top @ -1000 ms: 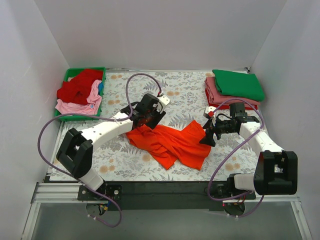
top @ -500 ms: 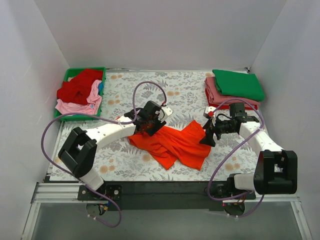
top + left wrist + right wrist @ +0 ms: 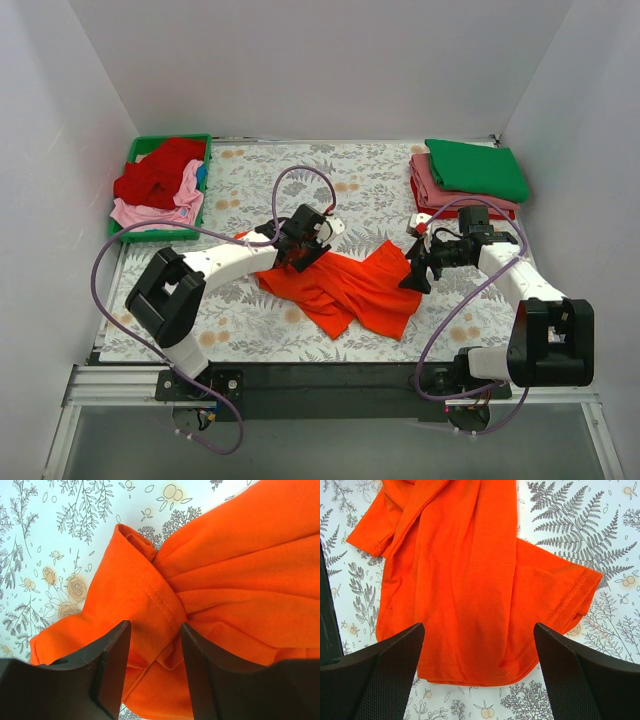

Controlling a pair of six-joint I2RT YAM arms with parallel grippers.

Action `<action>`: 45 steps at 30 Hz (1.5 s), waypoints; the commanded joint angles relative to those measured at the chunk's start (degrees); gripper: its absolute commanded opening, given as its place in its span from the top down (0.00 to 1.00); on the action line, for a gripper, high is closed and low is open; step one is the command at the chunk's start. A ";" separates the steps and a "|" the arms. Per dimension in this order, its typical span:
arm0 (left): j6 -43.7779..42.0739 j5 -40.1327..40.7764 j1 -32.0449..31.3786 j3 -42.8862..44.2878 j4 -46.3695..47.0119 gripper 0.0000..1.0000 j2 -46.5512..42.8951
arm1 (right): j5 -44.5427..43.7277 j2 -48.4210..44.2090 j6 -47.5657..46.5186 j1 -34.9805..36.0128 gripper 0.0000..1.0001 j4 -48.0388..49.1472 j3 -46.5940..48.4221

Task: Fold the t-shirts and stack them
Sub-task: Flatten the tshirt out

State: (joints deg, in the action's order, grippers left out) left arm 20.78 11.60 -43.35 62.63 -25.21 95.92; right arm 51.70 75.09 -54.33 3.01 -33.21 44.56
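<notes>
Tray [image 3: 150, 236] holds red shirt [image 3: 155, 175] over pink shirt [image 3: 150, 212].

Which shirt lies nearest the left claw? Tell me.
The orange shirt, loose mid-table: the open left claw straddles a fold of it. The green shirt lies folded at the far right; the red shirt lies in the tray.

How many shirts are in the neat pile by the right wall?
3: a green shirt on top, a dusty pink shirt beneath it, and a red shirt showing its edge at the bottom. More may be hidden.
</notes>
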 commanded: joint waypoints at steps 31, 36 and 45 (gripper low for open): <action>2.16 -0.61 -0.33 1.88 4.73 0.74 0.94 | 1.21 0.85 -1.57 -0.46 0.04 -1.59 0.44; 2.25 -0.26 -0.33 1.62 4.91 0.83 0.85 | 1.21 0.94 -1.66 -0.46 0.04 -1.77 0.44; 3.31 0.53 -0.33 1.27 6.22 1.00 -1.96 | 1.03 0.94 -1.75 -0.46 0.04 -1.77 0.53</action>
State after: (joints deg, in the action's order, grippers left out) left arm 23.53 11.22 -43.35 63.35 -21.56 97.69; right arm 51.70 75.50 -55.33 2.70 -34.24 44.56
